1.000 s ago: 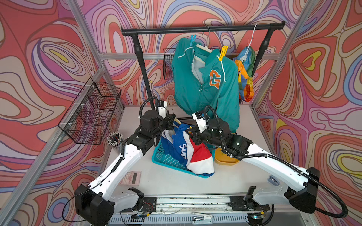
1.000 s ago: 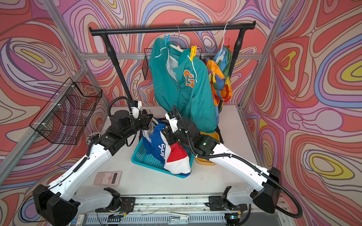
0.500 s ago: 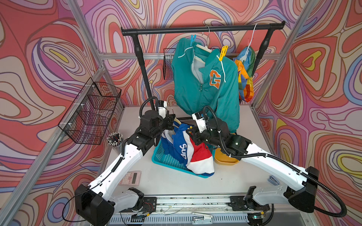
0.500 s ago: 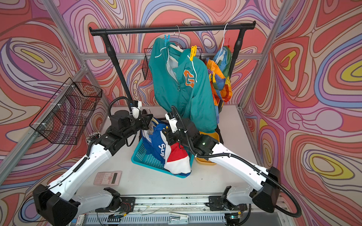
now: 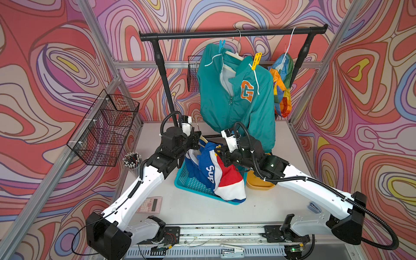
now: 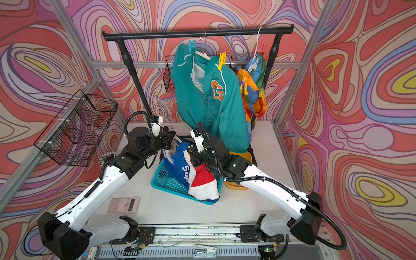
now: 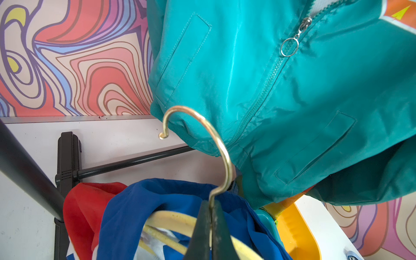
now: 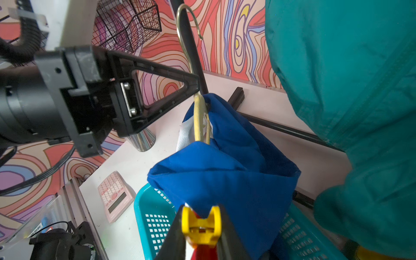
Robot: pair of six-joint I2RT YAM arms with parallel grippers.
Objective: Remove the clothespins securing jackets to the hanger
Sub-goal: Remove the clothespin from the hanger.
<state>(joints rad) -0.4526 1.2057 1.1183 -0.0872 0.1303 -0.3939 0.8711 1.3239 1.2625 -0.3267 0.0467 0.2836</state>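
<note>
Left gripper (image 7: 211,209) is clamping hanger hook (image 7: 221,146), steadying blue jacket (image 8: 225,175) above basket (image 5: 191,183) at centre of desk (image 5: 198,211). Right gripper (image 8: 201,212) is pinching yellow clothespin (image 8: 201,228), likely to release it.

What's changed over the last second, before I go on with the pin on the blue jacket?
The right gripper has closed its jaws onto the yellow clothespin on the blue jacket; the arm itself barely shifted. Unchanged: the left gripper still pinches the hanger hook, the jacket droops over the teal basket, and the teal jacket hangs pinned as before.
</note>
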